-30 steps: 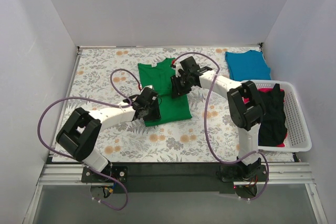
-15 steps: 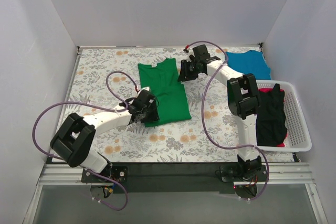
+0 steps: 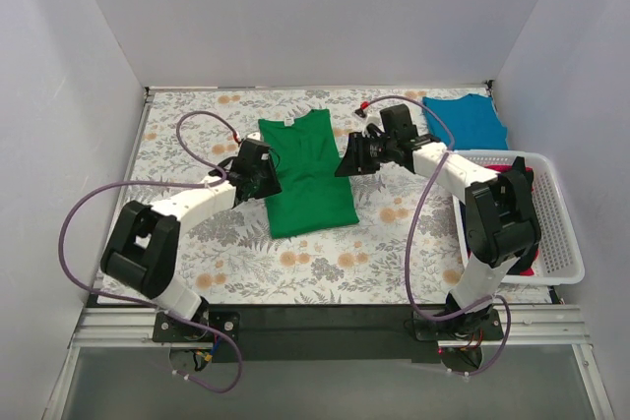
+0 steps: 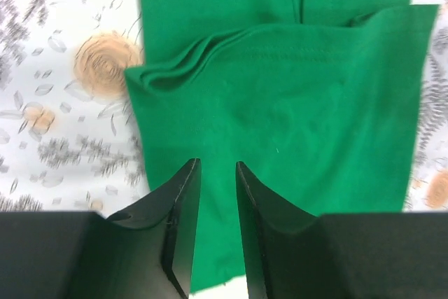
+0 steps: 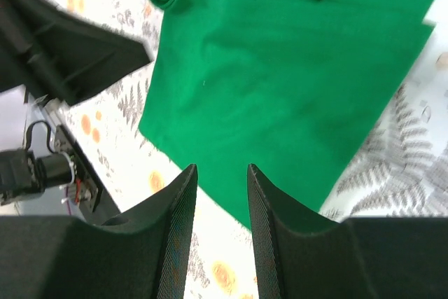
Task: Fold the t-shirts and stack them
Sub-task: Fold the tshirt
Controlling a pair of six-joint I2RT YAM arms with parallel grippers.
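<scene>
A bright green t-shirt (image 3: 307,172) lies partly folded into a long strip in the middle of the table, collar at the far end. My left gripper (image 3: 266,174) hovers over its left edge, jaws a little apart and empty. In the left wrist view the gripper (image 4: 217,166) is above the green t-shirt (image 4: 280,103), with a folded sleeve layer ahead of it. My right gripper (image 3: 346,159) is at the shirt's right edge, open and empty. In the right wrist view the gripper (image 5: 220,169) is above the shirt's (image 5: 280,54) edge. A teal-blue t-shirt (image 3: 465,120) lies folded at the far right.
A white slotted basket (image 3: 566,233) stands at the right edge, holding a black t-shirt (image 3: 512,213) and a red-pink one (image 3: 504,170). Purple cables loop above both arms. White walls enclose the floral tablecloth (image 3: 177,145). The left arm shows in the right wrist view (image 5: 63,54).
My left gripper moved from the shirt's near-left corner farther up its left edge. My right gripper rose a little at the shirt's right edge.
</scene>
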